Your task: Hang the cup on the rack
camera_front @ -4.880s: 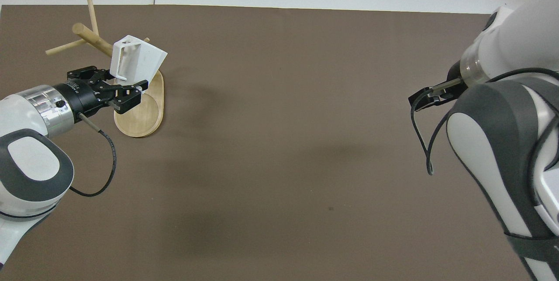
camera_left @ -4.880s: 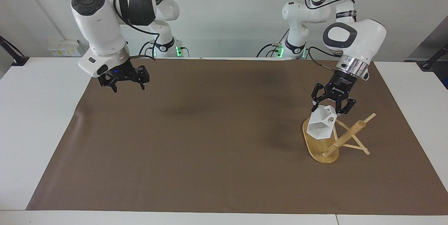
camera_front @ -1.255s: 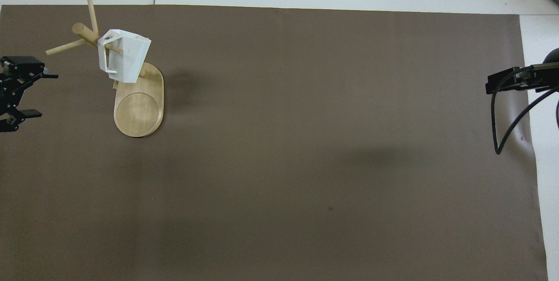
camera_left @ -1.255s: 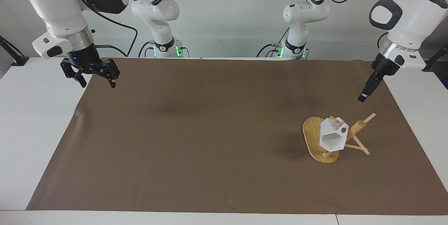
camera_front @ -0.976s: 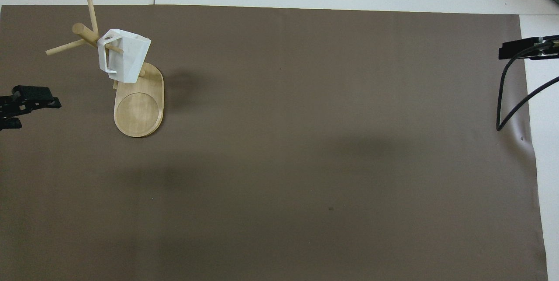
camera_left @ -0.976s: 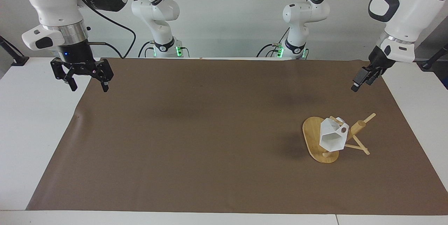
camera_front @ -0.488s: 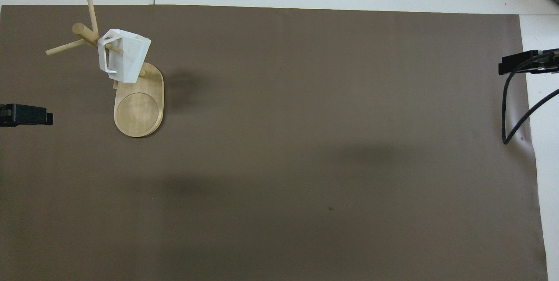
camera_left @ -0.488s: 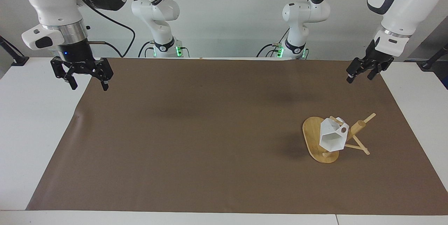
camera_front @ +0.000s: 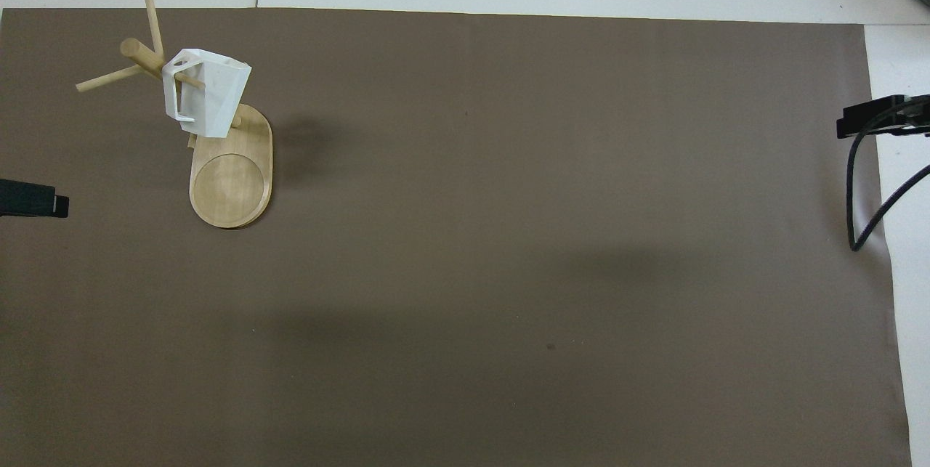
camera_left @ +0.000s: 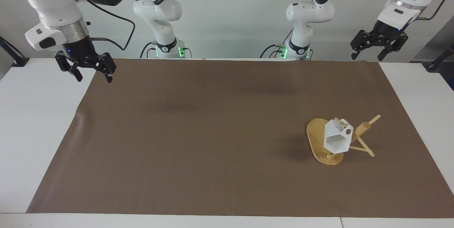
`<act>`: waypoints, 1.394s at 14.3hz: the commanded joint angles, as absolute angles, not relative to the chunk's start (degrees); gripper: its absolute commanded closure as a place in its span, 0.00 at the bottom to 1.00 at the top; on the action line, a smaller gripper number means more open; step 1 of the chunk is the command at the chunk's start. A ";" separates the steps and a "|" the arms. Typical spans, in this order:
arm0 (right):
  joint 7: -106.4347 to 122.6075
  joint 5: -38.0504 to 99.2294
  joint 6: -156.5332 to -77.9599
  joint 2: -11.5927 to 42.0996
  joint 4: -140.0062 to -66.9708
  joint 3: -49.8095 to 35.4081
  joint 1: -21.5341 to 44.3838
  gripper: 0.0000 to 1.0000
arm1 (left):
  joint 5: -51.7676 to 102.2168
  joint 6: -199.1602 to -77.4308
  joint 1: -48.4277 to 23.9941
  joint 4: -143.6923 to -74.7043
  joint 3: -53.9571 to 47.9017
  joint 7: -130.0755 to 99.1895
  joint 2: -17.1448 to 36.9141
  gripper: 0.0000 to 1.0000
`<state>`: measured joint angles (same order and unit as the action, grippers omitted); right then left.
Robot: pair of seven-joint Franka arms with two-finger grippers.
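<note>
So, cup (camera_left: 336, 139) hangs on rack (camera_left: 328, 143), a thin peg running through the handle, mouth tipped sideways away from the robots; nothing grips it. Rack's oval base sits on the brown mat (camera_left: 212, 143) toward the left arm's end of the table, nearer the mat's edge away from the robots than the robots' edge. In overhead view the cup (camera_front: 205, 93) covers part of the post, w/ the base (camera_front: 231, 191) showing bare on the side nearer the robots.

Left gripper (camera_left: 378, 45) is up in the air over the mat, about midway between the robots' edge and the far edge, left arm's end; fingers spread wide, empty, well apart from rack. Only a dark tip of it (camera_front: 33, 200) shows overhead.

Right gripper (camera_left: 93, 72) hangs near the mat's side edge, right arm's end; fingers also wide, holding nothing. Left arm is still moving.
</note>
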<state>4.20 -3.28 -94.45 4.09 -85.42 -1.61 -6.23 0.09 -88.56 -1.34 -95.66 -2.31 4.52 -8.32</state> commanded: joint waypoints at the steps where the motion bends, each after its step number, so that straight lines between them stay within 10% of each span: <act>1: 5.01 -1.93 -93.16 3.43 -85.08 -1.32 -6.42 0.00 | -1.41 -88.15 -2.20 -95.88 -2.29 3.88 -7.91 0.00; 20: 0.61 -1.05 -85.43 3.43 -78.92 -2.37 -5.71 0.00 | 1.76 -91.14 -1.49 -98.35 -2.20 1.05 -8.70 0.00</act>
<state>1.58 -1.79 -86.26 3.44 -79.08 -2.22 -5.58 1.29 -90.23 -1.26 -97.09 -2.67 1.13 -7.68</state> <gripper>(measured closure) 0.000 0.000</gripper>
